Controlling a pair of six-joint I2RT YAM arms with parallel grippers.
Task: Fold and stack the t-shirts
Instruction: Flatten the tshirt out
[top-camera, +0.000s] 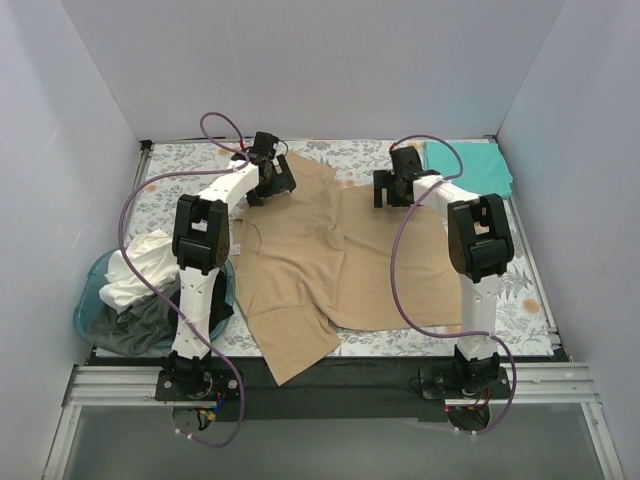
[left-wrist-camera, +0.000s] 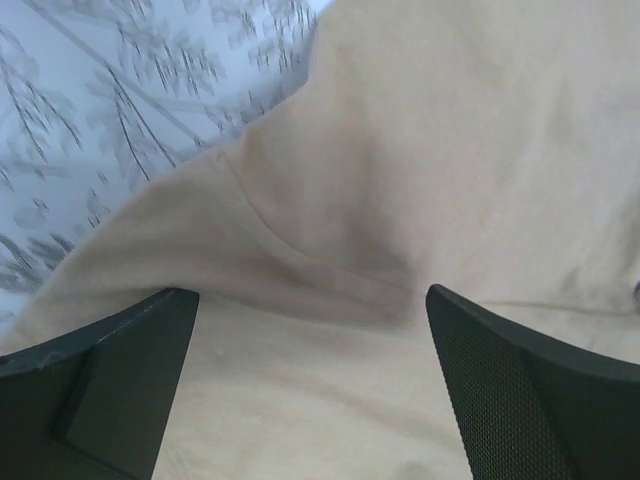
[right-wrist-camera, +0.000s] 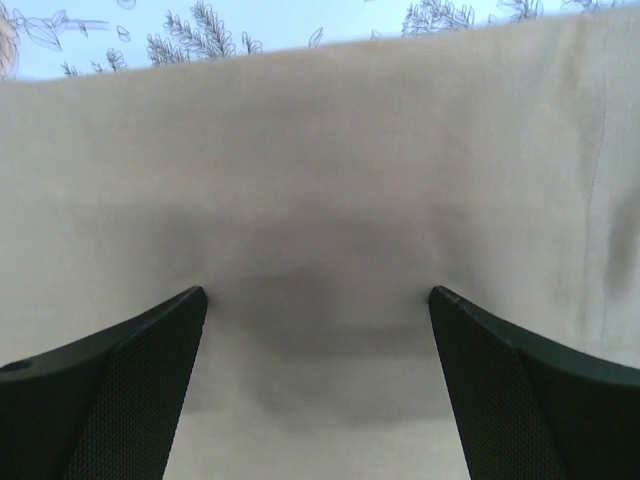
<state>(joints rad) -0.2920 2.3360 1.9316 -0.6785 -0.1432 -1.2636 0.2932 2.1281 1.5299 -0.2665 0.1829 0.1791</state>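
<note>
— Where is the soft tan cloth t-shirt (top-camera: 330, 250)?
— Spread on the floral worktop (top-camera: 530, 290), one corner past the near edge.
— The jaws?
— Left and right both wide, over its far edge.

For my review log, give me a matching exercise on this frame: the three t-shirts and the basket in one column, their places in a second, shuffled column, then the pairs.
Things:
1. tan t-shirt
2. teal t-shirt
3. white t-shirt
4. basket

Places:
A. heaped inside the basket
B. by the near left corner of the table
C. spread across the middle of the table
D. lying flat at the far right corner of the table

Pairs: 1-C, 2-D, 3-A, 4-B
</note>
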